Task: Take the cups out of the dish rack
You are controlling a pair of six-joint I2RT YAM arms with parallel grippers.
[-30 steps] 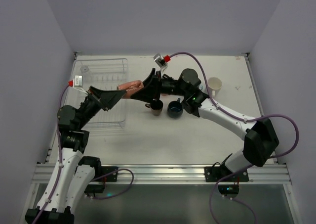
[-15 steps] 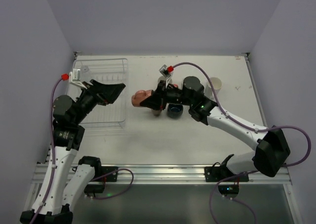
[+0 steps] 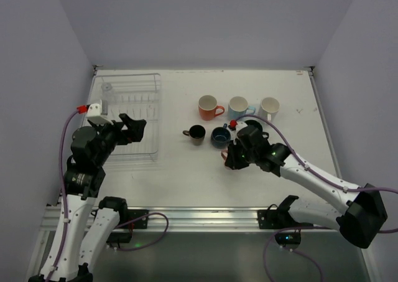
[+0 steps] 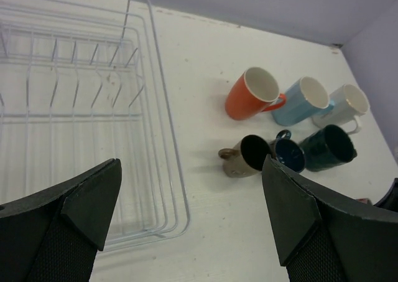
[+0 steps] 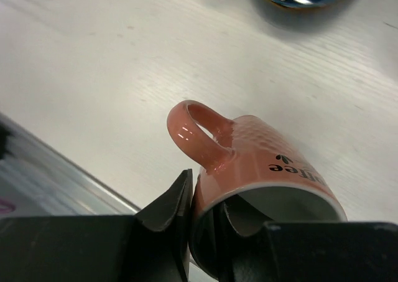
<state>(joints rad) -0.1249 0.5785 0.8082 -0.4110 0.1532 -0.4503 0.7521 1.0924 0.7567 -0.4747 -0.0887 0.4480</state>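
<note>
White tabletop [image 3: 186, 176], lilac walls on three sides, aluminium rail [image 3: 205, 216] along the near edge.

1. Dish rack [image 3: 155, 108]: far-left part of the table. Clear glass [image 3: 107, 88] upright in its far-left corner; no other cup visible among the tines.

2. Unloaded, far row: orange mug [image 3: 207, 107], light blue mug [image 3: 238, 106], white mug [image 3: 269, 106]. Near row: dark brown mug [image 3: 196, 133], navy mug [image 3: 219, 136], dark green mug [image 4: 328, 147] just beside the navy one and hidden under the right arm in the top view.

3. Salmon pink mug [image 5: 249, 164]: held by the right gripper [image 5: 202, 213], pinched through the wall beside the handle, one finger inside, one outside. Tilted, handle uppermost. On the near side of the navy mug, towards the rail. Touching the table or clear of it: not determinable.

4. Left gripper [image 4: 189, 170]: wide, empty, above the near-right part of the rack.

Hazards, as judged:
- Thin one-wall pinch on glazed ceramic; likely swing or slip of the mug on any loosening or jolt.
- Release while tilted: roll on its side, possibly towards the rail and off the table.
- Set-down too close to the navy mug: knock and shuffle of the near row.
- Clear glass hard to make out against the wire; risk of a mis-aimed grasp, or of a finger snagged on a tine.
</note>
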